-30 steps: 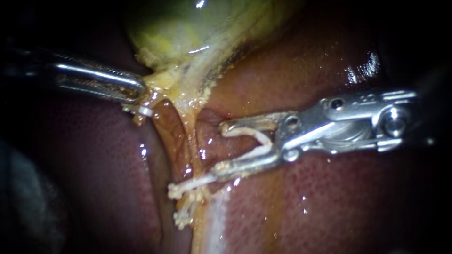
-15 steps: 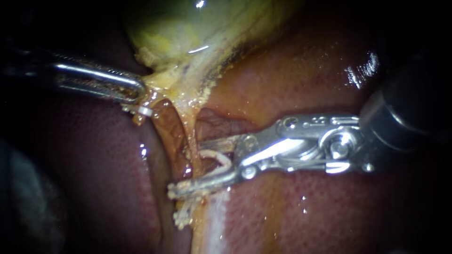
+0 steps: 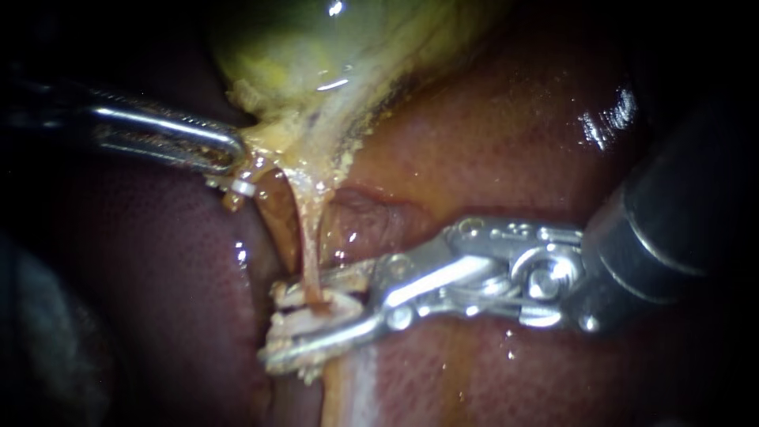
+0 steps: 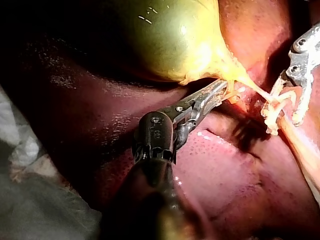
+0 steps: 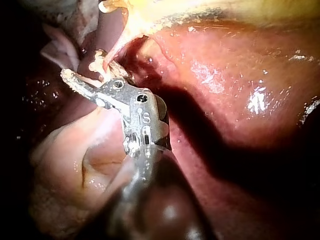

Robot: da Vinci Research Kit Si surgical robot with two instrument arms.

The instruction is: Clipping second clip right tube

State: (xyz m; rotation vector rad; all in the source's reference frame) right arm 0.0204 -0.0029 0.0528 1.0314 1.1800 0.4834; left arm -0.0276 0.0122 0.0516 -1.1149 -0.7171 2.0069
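Thin tan right tube: hangs from yellow-green gallbladder and passes between jaws of your right instrument. Jaws straddle tube, pinching white clip around it. Your left instrument: jaws clamped on gallbladder's yellow neck. Dark red liver beneath.

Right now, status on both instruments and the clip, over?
Left instrument shut on gallbladder. Right instrument holding open clip astride the tube. Nothing blocking the tube.
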